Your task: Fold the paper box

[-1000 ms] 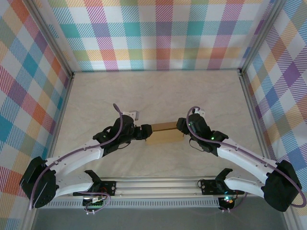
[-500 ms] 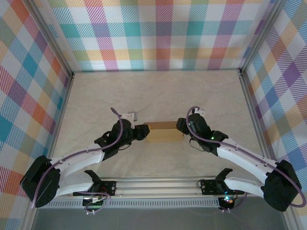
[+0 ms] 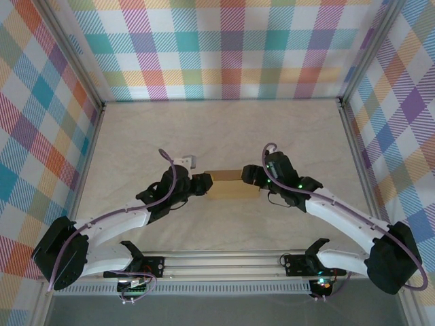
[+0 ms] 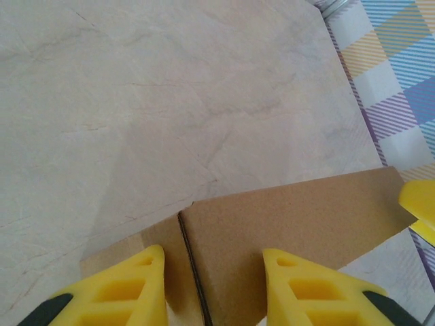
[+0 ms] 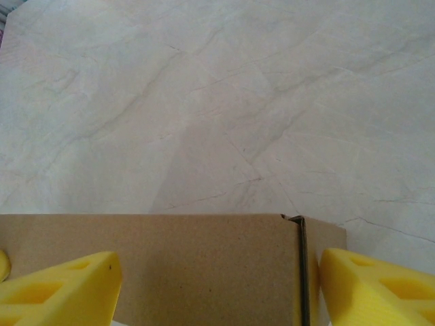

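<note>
The paper box (image 3: 230,185) is a small, shallow brown cardboard box standing upright at the middle of the table. My left gripper (image 3: 202,185) is at its left end. In the left wrist view the box (image 4: 292,217) runs to the right, and the left gripper (image 4: 212,255) has its jaws a little apart astride the left end wall. Whether they pinch the cardboard is hidden. My right gripper (image 3: 250,176) is at the right end. In the right wrist view the right gripper (image 5: 219,258) stands open, wide across the box (image 5: 170,265) and its end wall.
The pale marbled table (image 3: 217,129) stretches bare behind the box. Plaid walls (image 3: 224,47) close in the back and both sides. An aluminium rail (image 3: 217,261) with the arm bases runs along the near edge.
The left gripper's jaws narrowed and it moved in on the box's left end. The right gripper's jaws widened. The box still stands upright.
</note>
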`<move>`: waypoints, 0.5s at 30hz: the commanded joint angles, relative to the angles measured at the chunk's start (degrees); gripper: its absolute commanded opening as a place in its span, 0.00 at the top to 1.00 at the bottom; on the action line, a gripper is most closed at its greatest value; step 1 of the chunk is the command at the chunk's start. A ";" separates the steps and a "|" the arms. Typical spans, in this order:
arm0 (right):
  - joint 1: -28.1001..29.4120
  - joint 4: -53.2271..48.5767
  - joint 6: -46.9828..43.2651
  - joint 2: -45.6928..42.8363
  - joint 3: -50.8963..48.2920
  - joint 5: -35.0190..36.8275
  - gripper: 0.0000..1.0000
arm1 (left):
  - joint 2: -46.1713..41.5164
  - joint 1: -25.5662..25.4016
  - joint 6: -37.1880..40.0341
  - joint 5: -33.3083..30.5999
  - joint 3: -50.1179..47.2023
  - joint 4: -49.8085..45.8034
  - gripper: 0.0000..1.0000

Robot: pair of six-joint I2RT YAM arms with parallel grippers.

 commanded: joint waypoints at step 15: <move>-5.12 -5.44 -1.31 0.05 -0.41 -10.21 0.84 | 5.25 0.28 2.65 -0.28 -1.03 -14.20 0.68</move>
